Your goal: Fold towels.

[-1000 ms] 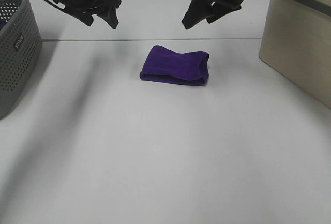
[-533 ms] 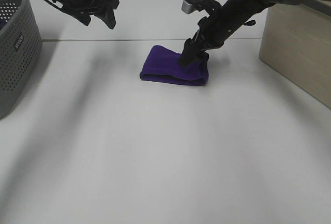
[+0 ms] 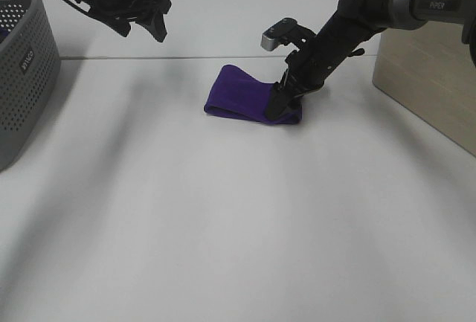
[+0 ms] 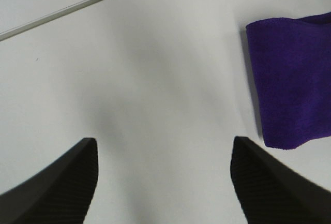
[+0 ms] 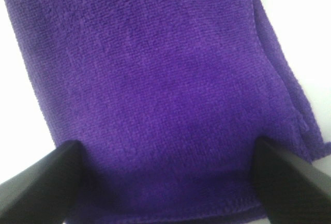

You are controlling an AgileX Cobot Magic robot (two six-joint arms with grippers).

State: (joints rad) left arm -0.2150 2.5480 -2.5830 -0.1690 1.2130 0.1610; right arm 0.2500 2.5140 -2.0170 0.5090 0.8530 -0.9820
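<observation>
The deep purple towel [image 3: 245, 99] lies folded into a small rectangle on the white table [image 3: 223, 210], at the back middle. My right gripper [image 3: 282, 106] is down on the towel's right end, jaws open, with the fingers pressing into the cloth. In the right wrist view the towel [image 5: 155, 89] fills the frame between the two dark fingertips [image 5: 36, 188]. My left gripper [image 3: 145, 28] hangs open and empty above the table's back left. In the left wrist view, one end of the towel [image 4: 289, 79] shows off to the side.
A grey perforated basket [image 3: 22, 62] stands at the left edge. A beige bin [image 3: 431, 76] stands at the right edge. A seam line [image 3: 186, 57] runs across the table's back.
My right arm has come down from above the table onto the towel and slid toward its right end. The towel has shifted slightly. The left arm has barely moved.
</observation>
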